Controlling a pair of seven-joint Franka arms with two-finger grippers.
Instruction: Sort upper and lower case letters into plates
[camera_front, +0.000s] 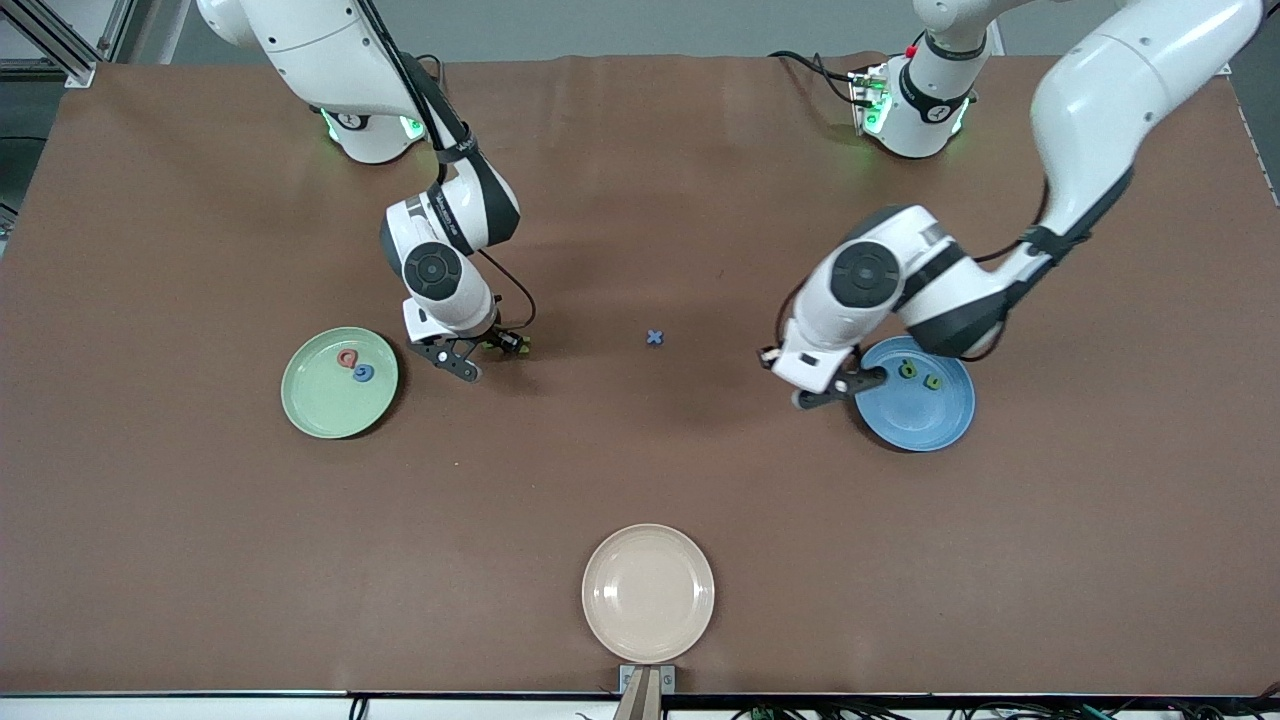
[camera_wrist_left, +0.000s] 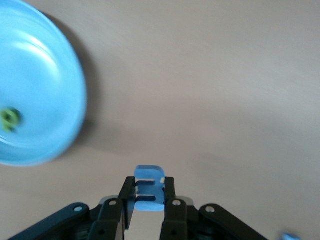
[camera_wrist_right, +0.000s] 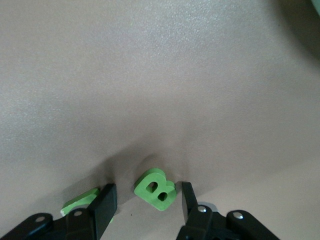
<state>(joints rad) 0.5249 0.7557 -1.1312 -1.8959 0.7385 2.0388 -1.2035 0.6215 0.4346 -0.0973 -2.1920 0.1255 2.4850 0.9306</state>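
Observation:
My left gripper (camera_front: 835, 392) is over the table beside the bright blue plate (camera_front: 935, 425). In the left wrist view it (camera_wrist_left: 150, 189) is shut on a light blue letter E (camera_wrist_left: 149, 180), with the blue plate (camera_wrist_left: 35, 75) off to one side. That plate holds two small green letters (camera_front: 907, 370). My right gripper (camera_front: 488, 355) is low over the table beside the pale green plate (camera_front: 325, 410). In the right wrist view it (camera_wrist_right: 146, 192) is open around a green letter B (camera_wrist_right: 156, 189) lying on the table. The green plate holds a red letter (camera_front: 347, 357) and a blue letter (camera_front: 363, 373).
A small blue x-shaped letter (camera_front: 654, 338) lies mid-table between the two arms. Another green piece (camera_wrist_right: 79, 200) lies just outside one right finger. A cream-white plate (camera_front: 648, 620) sits near the table's front edge.

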